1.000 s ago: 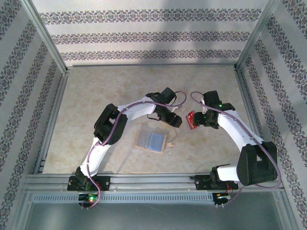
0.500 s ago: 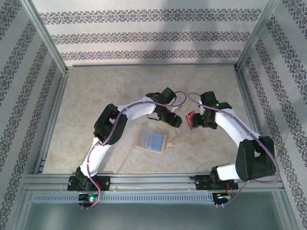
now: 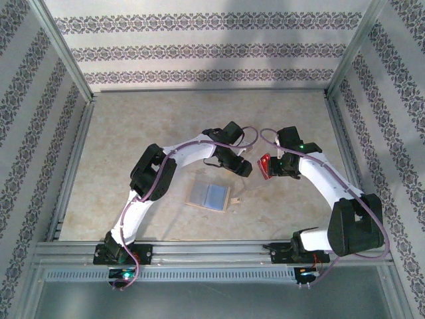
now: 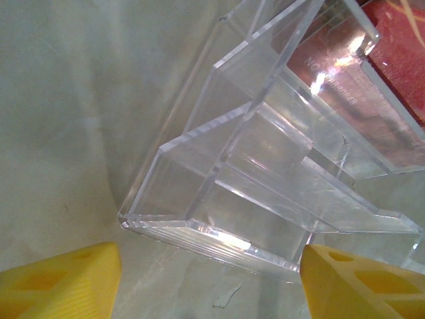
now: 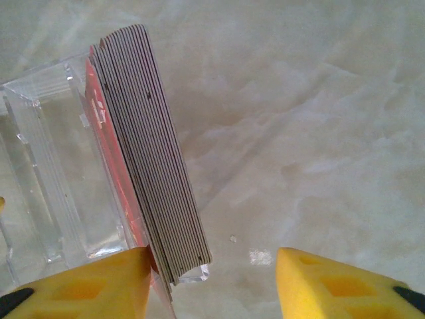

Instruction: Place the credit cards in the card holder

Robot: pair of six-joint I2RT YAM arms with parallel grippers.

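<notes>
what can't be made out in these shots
- Top external: what the tan wallet pockets hold; too small.
- Right wrist: red print on the card stack; seen edge-on.
- Left wrist: far tiers of the clear stand; cut off by the top edge.

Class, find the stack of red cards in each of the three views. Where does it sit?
Top external: stack of red cards, just right of centre.
Left wrist: top right corner, behind clear plastic.
Right wrist: left of centre, standing on edge.
Shared landmark: clear plastic stand beside it in both wrist views.
</notes>
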